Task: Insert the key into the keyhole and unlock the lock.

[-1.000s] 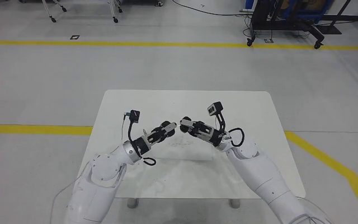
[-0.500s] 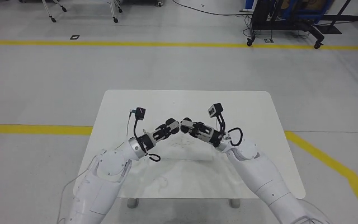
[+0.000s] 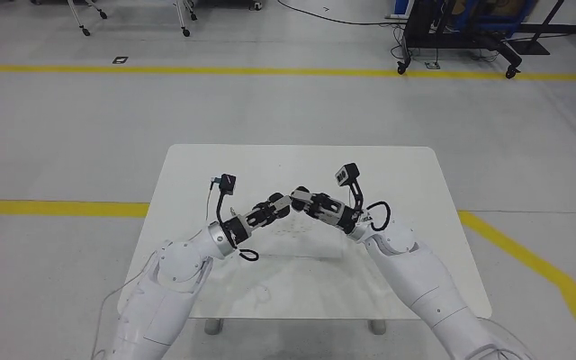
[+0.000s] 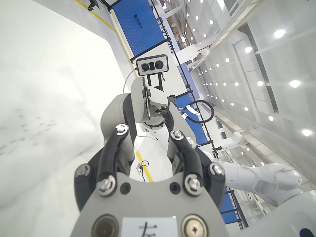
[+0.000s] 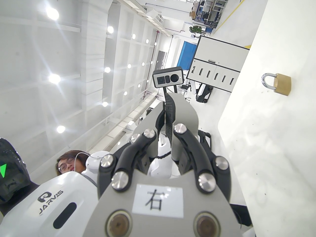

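The right hand (image 5: pixel 166 104) is pinched shut, tip to tip with the left hand (image 3: pixel 282 202), which is part open. The lock (image 5: pixel 277 84) lies on the table (image 5: pixel 271 144), well apart. Best settle the key squarely before lining up.

The top camera is looking down from above the arms at the whole table (image 3: pixel 405 171). The left wrist camera (image 5: pixel 167 78) and right wrist camera (image 4: pixel 153 66) are facing each other at close range (tilting ceilingward), both catching the table.

One brass padlock with a silver shackle (image 5: pixel 277 84), one white rectangular table (image 3: pixel 396 171), and two grippers: left gripper (image 4: pixel 155 99), right gripper (image 5: pixel 166 104).
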